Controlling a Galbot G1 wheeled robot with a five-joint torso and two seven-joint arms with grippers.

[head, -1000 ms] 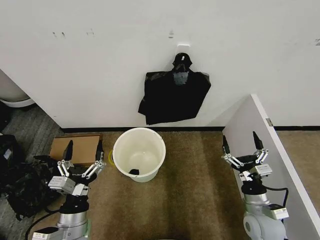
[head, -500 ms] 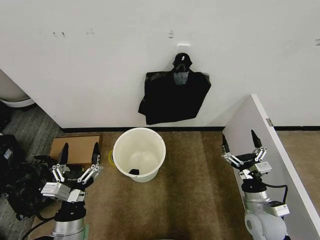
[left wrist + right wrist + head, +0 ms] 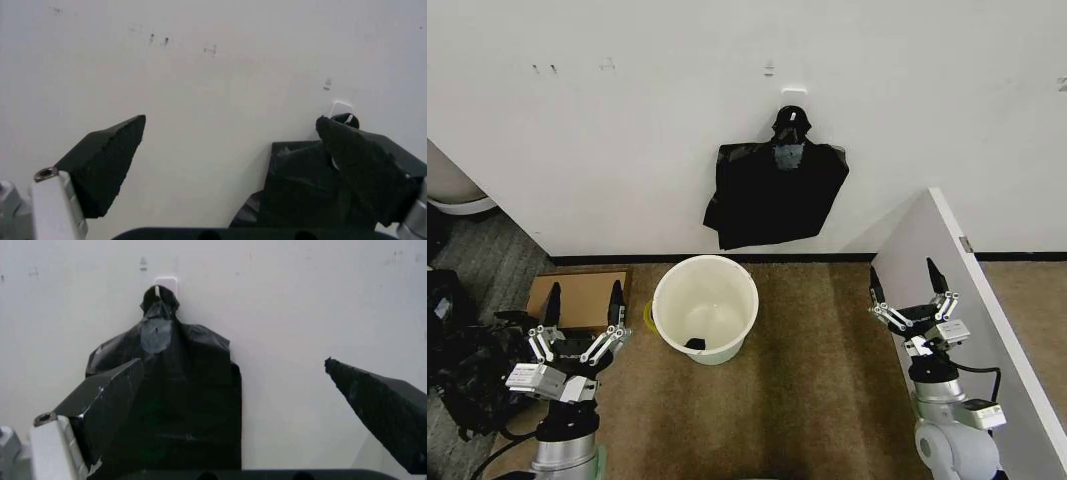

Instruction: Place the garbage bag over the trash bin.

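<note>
Bag (image 3: 775, 193) hangs on the wall at upper centre, untouched; bin (image 3: 705, 307) below it sits unlined. My left gripper (image 3: 581, 317) and right gripper (image 3: 909, 294) are both spread, empty. Everything remains.

Open carpet (image 3: 807, 330) before the trash bin (image 3: 705, 307), cardboard box (image 3: 577, 298) just left, white partition (image 3: 947, 270) right

garbage bag (image 3: 177, 405) on wall hook (image 3: 166, 282) — right gripper (image 3: 233, 390) spread
</note>
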